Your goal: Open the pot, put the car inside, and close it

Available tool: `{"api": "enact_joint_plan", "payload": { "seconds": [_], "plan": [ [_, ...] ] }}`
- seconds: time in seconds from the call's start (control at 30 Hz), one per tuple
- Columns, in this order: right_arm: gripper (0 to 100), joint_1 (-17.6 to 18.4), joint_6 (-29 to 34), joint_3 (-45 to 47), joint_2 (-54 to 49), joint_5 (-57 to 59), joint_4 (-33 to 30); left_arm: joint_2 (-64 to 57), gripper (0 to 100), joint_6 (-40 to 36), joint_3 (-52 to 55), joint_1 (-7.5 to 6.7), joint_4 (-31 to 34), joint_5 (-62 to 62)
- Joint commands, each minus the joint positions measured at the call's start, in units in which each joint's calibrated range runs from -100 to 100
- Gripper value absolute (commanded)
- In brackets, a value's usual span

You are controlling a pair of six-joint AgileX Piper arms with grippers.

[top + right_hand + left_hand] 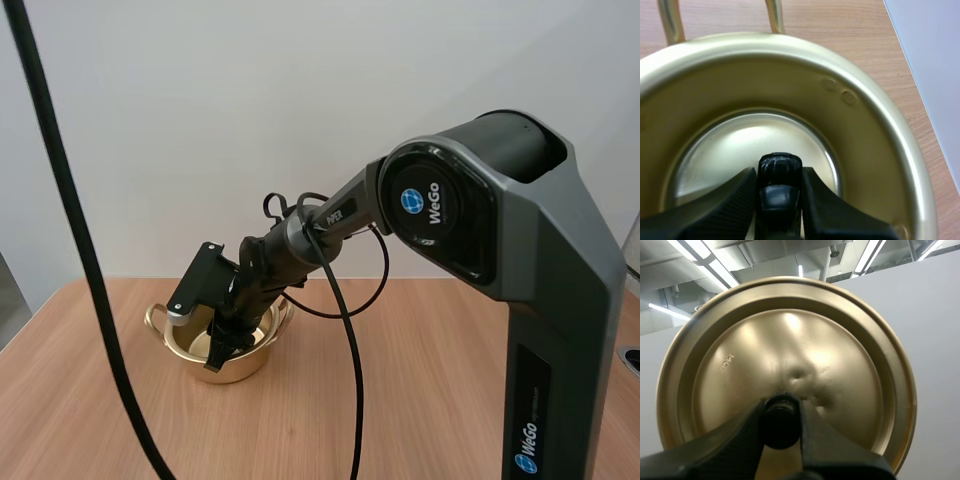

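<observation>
Car: small glossy black toy car (780, 192) — light, slick; right tool (780, 172) clamps its sides over gold metal pot (875, 125).
Lid: rigid gold lid (790, 350) — left tool (781, 407) pinches its knob (781, 426).

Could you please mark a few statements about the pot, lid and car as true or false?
1. The lid sits on the pot. False: the left fingers pinch the lid's knob, off the pot.
2. The right fingers hold a black car. True.
3. The car lies on the table beside the pot. False: it is held inside the open pot.
4. The pot is golden and stands on a wooden table. True.
</observation>
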Motion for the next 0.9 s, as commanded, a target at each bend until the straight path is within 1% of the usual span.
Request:
{"api": "enact_joint_plan", "payload": {
  "seconds": [0.0,0.1,0.5,0.53,0.57,0.7,0.73,0.87],
  "plan": [
    [34,0.0,0.0,-0.1,0.0,0.2,0.1,0.0,0,0.0,0.0,0.06,0.0,0.1],
    [37,0.0,0.0,-0.1,0.0,0.8,0.1,0.0,0,0.0,0.0,0.06,0.0,0.1],
    [37,0.0,0.0,-0.1,0.0,2.0,0.1,0.0,0,0.0,0.0,0.06,0.0,0.1],
    [39,0.0,0.0,-0.1,0.0,2.0,0.1,0.0,0,0.0,0.0,0.06,0.0,0.1],
    [44,0.0,0.0,-0.1,0.0,2.0,0.1,0.0,0,0.0,0.0,0.06,0.0,0.1],
    [68,0.0,0.0,-0.1,0.0,2.0,0.1,0.0,0,0.0,0.0,0.06,0.0,0.1],
    [70,0.0,0.0,-0.1,0.0,2.0,0.1,0.0,0,0.0,0.0,0.06,0.0,0.1],
    [70,0.0,0.0,-0.1,0.0,2.0,0.4,0.0,0,0.0,0.0,0.06,0.0,0.1]
  ]
}}
